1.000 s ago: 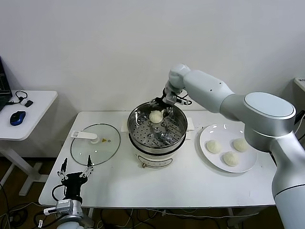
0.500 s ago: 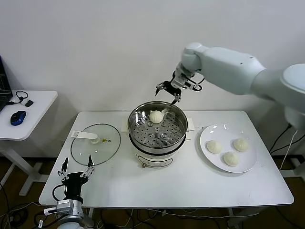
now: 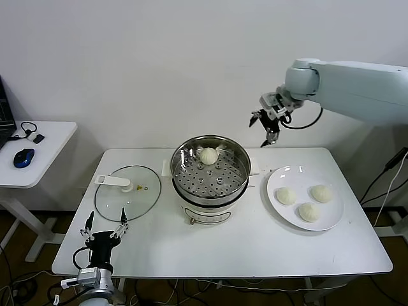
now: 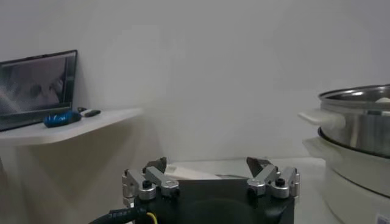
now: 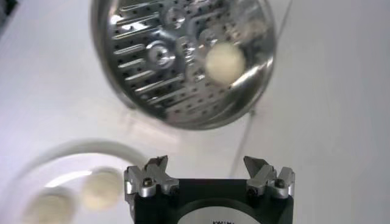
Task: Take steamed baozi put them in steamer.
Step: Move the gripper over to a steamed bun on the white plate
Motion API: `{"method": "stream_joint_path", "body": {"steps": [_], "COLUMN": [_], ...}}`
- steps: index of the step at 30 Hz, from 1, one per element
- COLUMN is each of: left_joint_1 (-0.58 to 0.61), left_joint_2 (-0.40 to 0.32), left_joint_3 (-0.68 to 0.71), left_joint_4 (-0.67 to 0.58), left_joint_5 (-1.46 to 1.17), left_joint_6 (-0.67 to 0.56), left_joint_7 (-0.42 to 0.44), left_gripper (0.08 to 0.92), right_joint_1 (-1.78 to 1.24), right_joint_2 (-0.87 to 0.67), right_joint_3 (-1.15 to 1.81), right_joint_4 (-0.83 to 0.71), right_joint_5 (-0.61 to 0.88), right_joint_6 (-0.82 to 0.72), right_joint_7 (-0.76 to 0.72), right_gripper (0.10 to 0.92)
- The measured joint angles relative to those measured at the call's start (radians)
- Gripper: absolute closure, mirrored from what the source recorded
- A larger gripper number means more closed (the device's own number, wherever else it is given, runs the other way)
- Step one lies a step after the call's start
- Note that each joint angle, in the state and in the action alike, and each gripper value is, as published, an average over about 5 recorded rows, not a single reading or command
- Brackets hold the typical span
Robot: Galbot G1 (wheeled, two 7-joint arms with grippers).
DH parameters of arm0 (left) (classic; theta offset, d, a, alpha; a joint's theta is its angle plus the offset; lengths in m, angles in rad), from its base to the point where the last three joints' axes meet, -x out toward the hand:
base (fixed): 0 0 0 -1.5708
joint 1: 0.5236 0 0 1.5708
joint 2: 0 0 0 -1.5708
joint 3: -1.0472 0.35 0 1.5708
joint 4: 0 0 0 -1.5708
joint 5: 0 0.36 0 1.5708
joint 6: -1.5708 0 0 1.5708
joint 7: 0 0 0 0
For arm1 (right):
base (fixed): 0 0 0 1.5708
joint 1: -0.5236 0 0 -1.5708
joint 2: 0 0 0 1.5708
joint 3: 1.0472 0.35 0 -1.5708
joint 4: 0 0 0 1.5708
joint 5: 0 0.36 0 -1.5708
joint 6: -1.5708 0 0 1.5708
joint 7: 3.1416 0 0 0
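Observation:
The steel steamer [image 3: 210, 173] stands mid-table on its white base. One cream-white baozi [image 3: 208, 155] lies on its perforated tray at the far side; it also shows in the right wrist view [image 5: 224, 61]. Three more baozi [image 3: 285, 196] lie on the white plate [image 3: 280, 174] at the right. My right gripper [image 3: 264, 128] is open and empty, high in the air between the steamer and the plate, above the table's far edge. My left gripper [image 3: 102, 225] is open and empty, parked in the air above the table's front left.
A flat glass lid [image 3: 127, 192] with a white handle lies left of the steamer. A white side table [image 3: 44, 143] at the far left holds a blue mouse [image 3: 23, 157]. In the left wrist view the steamer's rim [image 4: 356, 94] rises at one side.
My right gripper has moved away from the baozi in the steamer, risen, and swung right towards the plate. The left gripper has stayed put.

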Motion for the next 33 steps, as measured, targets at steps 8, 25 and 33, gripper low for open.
{"method": "stream_joint_path", "body": {"steps": [8, 25, 33], "left_joint_1": [-0.001, -0.009, -0.011], "left_joint_2": [0.0, 0.0, 0.0], "left_joint_3": [-0.006, -0.029, -0.037], "left_joint_4": [0.008, 0.031, 0.041], "left_joint_5": [-0.007, -0.007, -0.003], "left_joint_6": [-0.002, -0.005, -0.007], "left_joint_7": [0.001, 0.002, 0.001], "left_gripper": [0.177, 0.177, 0.177], "right_joint_1": [-0.034, -0.27, -0.381], "right_joint_2": [-0.061, -0.11, -0.097], "right_joint_3": [-0.035, 0.045, 0.124], "right_joint_4": [0.006, -0.096, -0.179], "right_joint_5": [0.025, -0.054, -0.091], "right_joint_6": [-0.064, -0.101, -0.093], "right_joint_7": [-0.028, -0.032, -0.036], "right_gripper": [0.203, 0.203, 0.203]}}
